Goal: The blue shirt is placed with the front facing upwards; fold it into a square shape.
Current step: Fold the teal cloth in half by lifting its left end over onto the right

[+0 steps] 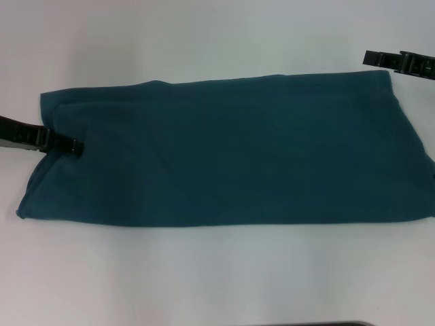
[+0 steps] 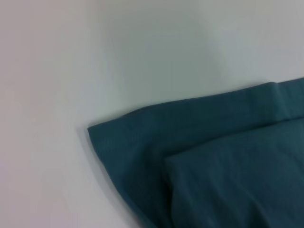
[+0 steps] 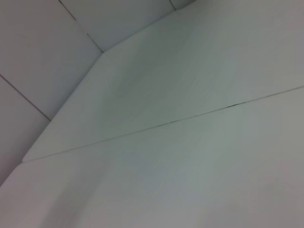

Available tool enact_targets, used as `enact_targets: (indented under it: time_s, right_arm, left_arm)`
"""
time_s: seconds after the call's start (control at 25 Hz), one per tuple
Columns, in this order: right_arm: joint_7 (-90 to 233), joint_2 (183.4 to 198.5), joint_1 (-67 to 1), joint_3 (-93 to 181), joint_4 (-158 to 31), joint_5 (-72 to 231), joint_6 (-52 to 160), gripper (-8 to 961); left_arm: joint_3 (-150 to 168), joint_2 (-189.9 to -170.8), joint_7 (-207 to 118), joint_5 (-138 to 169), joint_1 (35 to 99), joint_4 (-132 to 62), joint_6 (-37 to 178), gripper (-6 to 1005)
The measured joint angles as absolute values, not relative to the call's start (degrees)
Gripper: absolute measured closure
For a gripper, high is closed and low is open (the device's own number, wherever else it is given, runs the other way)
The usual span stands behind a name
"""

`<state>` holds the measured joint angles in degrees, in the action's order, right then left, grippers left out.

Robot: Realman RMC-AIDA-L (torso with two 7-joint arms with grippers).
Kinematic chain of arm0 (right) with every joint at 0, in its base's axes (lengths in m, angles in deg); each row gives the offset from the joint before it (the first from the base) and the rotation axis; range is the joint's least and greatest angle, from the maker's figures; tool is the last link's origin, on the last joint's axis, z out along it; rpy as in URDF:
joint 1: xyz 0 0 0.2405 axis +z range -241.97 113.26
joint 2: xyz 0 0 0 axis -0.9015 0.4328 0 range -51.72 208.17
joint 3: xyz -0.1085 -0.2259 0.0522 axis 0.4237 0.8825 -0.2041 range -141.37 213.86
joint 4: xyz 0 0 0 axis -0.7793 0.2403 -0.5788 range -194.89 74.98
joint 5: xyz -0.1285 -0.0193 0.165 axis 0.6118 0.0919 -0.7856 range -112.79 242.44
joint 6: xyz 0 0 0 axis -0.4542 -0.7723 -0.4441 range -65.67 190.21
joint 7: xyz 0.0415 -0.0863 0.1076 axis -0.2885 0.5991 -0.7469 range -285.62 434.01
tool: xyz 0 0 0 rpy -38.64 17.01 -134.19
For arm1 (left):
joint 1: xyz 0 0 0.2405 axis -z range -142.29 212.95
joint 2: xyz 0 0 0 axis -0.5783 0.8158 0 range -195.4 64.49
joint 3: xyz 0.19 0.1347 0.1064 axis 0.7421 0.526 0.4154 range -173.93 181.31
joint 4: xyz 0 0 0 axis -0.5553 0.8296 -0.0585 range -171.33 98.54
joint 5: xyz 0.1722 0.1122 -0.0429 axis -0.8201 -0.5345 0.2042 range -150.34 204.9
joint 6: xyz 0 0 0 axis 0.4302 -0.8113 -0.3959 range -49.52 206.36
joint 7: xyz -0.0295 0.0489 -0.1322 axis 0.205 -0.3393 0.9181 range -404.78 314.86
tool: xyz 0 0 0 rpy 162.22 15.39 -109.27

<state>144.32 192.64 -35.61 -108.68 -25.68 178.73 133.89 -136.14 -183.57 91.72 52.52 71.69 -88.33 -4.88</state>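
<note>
The blue shirt [image 1: 231, 153] lies flat on the white table as a long teal band stretching left to right, plain side up, with no lettering or collar showing. My left gripper [image 1: 73, 145] reaches in from the left and rests over the shirt's left end. My right gripper [image 1: 370, 58] sits at the far right, just beyond the shirt's far right corner, apart from the cloth. The left wrist view shows a folded corner of the shirt [image 2: 213, 161] with one layer lying over another. The right wrist view shows only the table.
The white table [image 1: 217, 278] surrounds the shirt on all sides. A seam between two table panels [image 3: 190, 118] and the table's far edge show in the right wrist view. A dark strip [image 1: 319, 324] sits at the near edge.
</note>
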Motion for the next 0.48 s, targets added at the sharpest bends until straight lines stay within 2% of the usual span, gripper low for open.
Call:
enact_targets:
  time_s: [0.48]
  right_arm:
    - [144.33, 192.64, -35.61, -108.77, -25.68, 178.73, 133.90, 777]
  left_arm:
    - [-136.67, -183.63, 91.77, 52.58, 71.95, -88.22, -4.74, 415]
